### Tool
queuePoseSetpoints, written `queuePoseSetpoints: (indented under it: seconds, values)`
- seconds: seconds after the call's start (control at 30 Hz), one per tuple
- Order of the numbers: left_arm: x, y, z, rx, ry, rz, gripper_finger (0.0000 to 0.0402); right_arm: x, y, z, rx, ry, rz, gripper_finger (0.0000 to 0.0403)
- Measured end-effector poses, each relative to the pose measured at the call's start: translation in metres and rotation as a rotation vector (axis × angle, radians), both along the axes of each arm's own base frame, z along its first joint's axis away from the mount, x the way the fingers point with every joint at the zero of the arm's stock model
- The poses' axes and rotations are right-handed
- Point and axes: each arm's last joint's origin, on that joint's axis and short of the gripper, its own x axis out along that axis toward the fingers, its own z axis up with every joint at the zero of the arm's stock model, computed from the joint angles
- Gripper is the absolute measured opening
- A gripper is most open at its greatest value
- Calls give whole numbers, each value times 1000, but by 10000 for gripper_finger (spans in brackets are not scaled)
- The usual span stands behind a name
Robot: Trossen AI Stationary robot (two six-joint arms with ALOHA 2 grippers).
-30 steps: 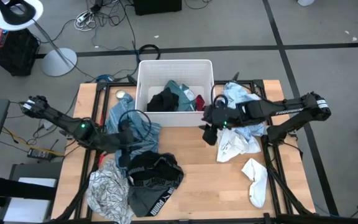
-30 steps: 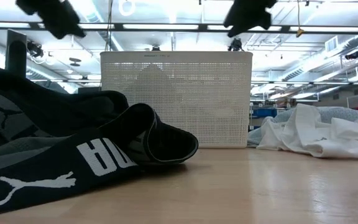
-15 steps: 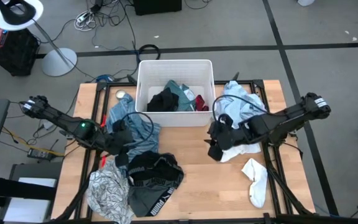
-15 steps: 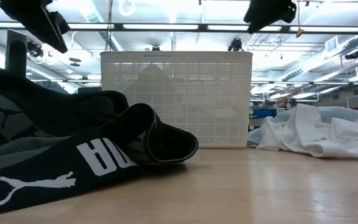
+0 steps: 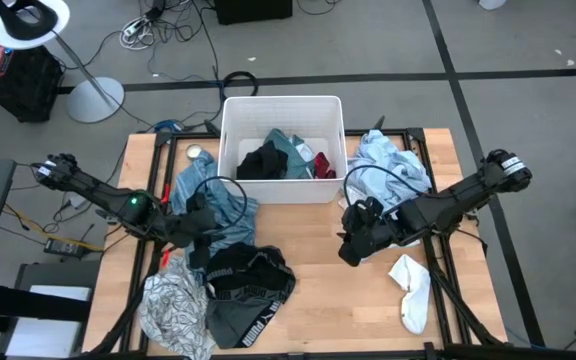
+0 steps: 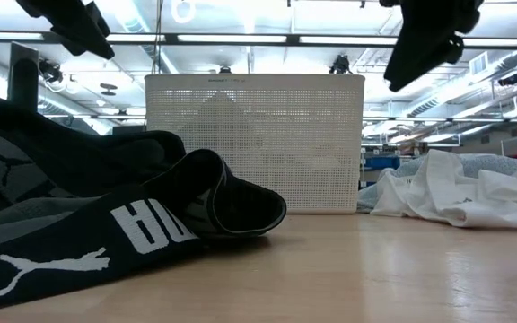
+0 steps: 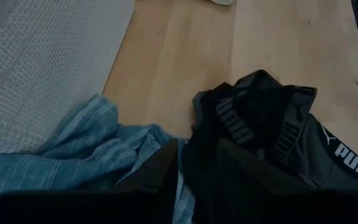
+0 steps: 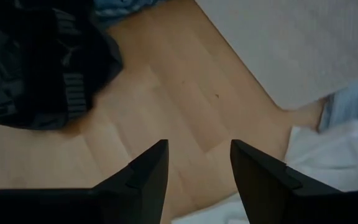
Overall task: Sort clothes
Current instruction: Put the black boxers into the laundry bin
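Note:
My left gripper (image 5: 200,240) hangs open above the edge where a blue striped shirt (image 7: 73,143) meets the black Puma shorts (image 7: 260,118), and touches neither. My right gripper (image 5: 349,248) is open and empty above bare wood, beside a white shirt (image 8: 328,149). It also shows high up in the low view (image 6: 420,54). The white tub (image 5: 230,140) at the table's far middle holds black, teal and red garments (image 5: 283,158). A white-grey patterned top (image 5: 173,305) lies at the near left, and a white sock (image 5: 411,290) at the near right.
A light-blue shirt (image 5: 388,165) lies to the right of the tub. A small roll (image 5: 196,153) sits by the tub's left wall. Bare wood (image 5: 318,300) shows between the shorts and the sock. The table's metal frame rails run along both sides.
My right gripper has moved from beside the tub's near right corner toward the table's near edge and a little down, and now hangs by the white shirt. It stays open and empty. The clothes have not moved.

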Motion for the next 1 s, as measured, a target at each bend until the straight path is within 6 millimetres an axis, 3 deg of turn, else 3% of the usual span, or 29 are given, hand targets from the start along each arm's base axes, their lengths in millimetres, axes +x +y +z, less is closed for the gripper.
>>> queuePoseSetpoints:
  seconds: [0.27,0.5,1.0]
  values:
    - [0,-1,0,-89,13,12,119,-3,3,-9,20,3,-24,171]
    - [17,-17,-3,-144,-34,-36,119,-3,5,-8,0,-18,-26,171]
    - [58,-51,-73,-190,298,-28,119,-3,6,-7,-9,-29,-28,166]
